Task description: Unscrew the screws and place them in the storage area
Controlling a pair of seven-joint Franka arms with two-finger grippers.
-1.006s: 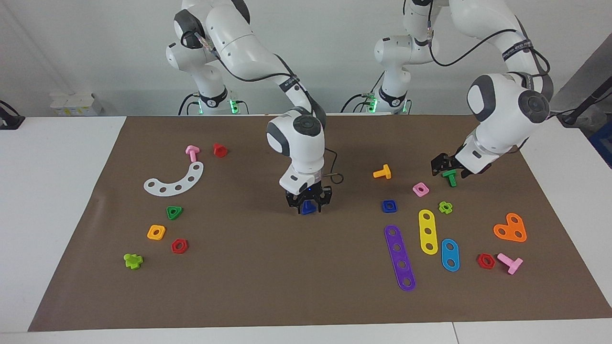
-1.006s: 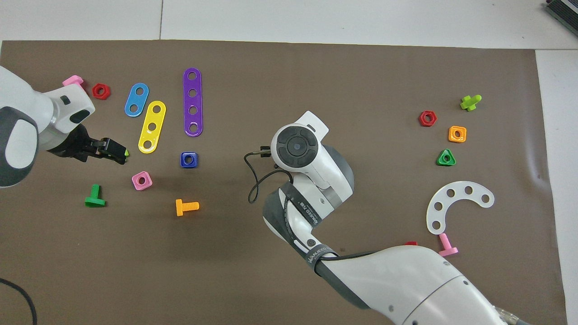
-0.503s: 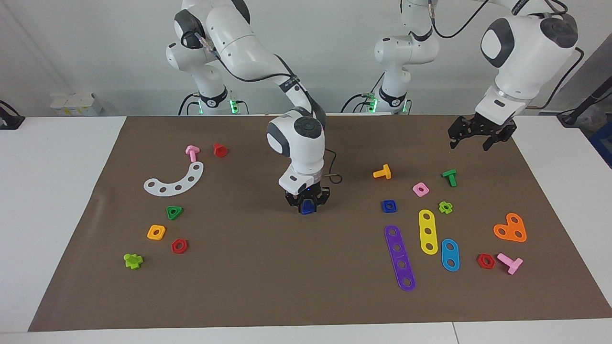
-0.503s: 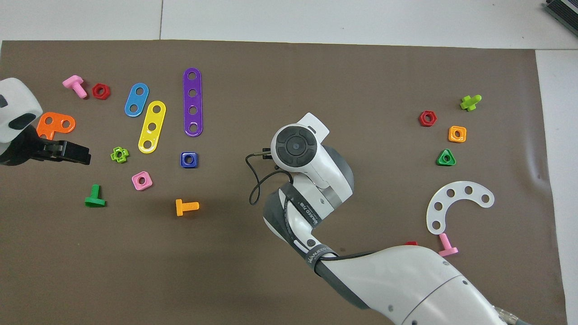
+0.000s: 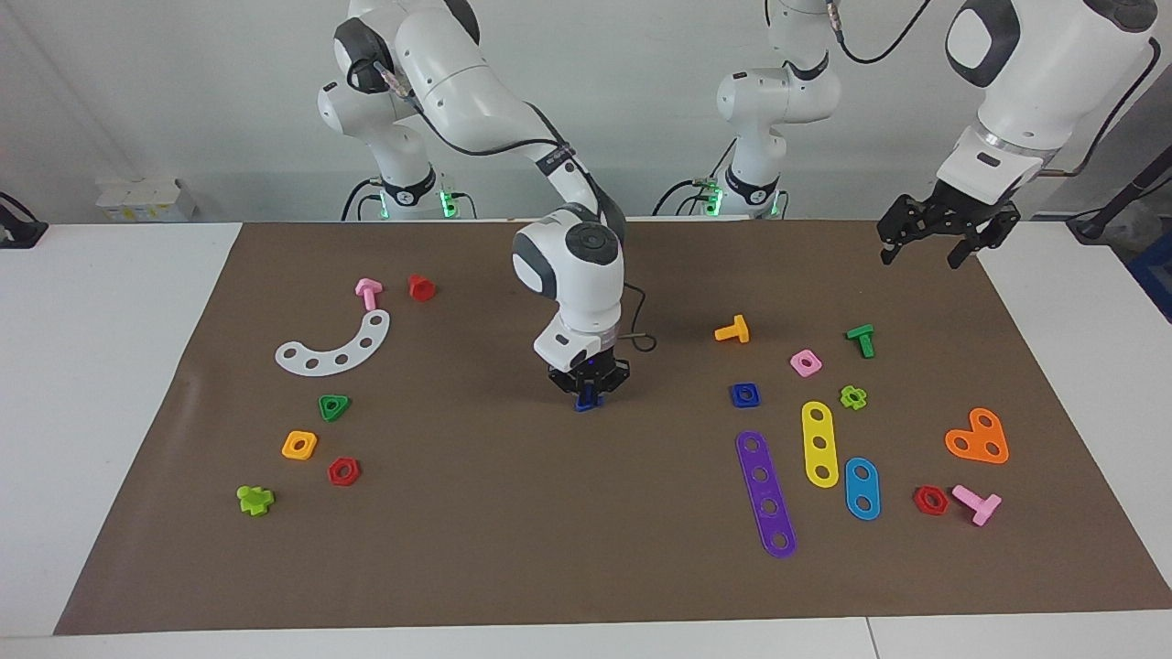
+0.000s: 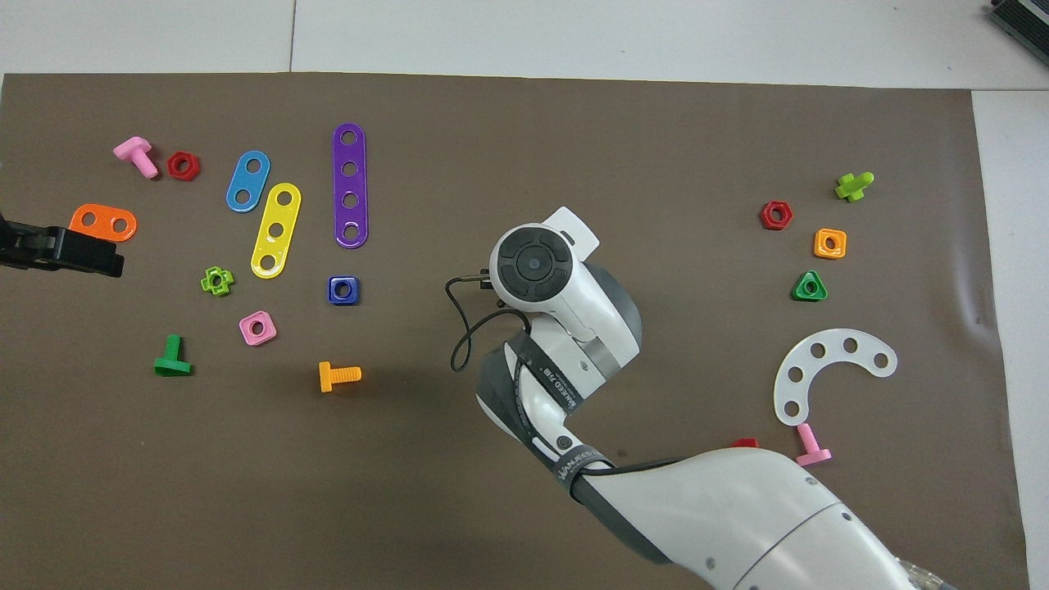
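A small blue screw (image 5: 584,400) sits at the middle of the brown mat, and my right gripper (image 5: 587,394) points straight down, shut on it. In the overhead view the right wrist (image 6: 533,264) hides both the gripper and the screw. The storage area lies toward the right arm's end of the table, around a white curved strip (image 5: 334,346) (image 6: 828,369) with loose coloured parts beside it. My left gripper (image 5: 921,254) (image 6: 98,256) hangs open and empty, high over the mat's edge at the left arm's end.
Toward the left arm's end lie a blue square nut (image 5: 745,394), an orange screw (image 5: 732,330), a green screw (image 5: 861,340), a pink nut (image 5: 805,362), purple (image 5: 765,494), yellow and blue strips, and an orange plate (image 5: 978,437). A black cable (image 6: 463,328) loops beside the right wrist.
My right gripper has closed onto the blue screw. The left arm has lifted away from the lime-green nut and swung up toward its own end of the table.
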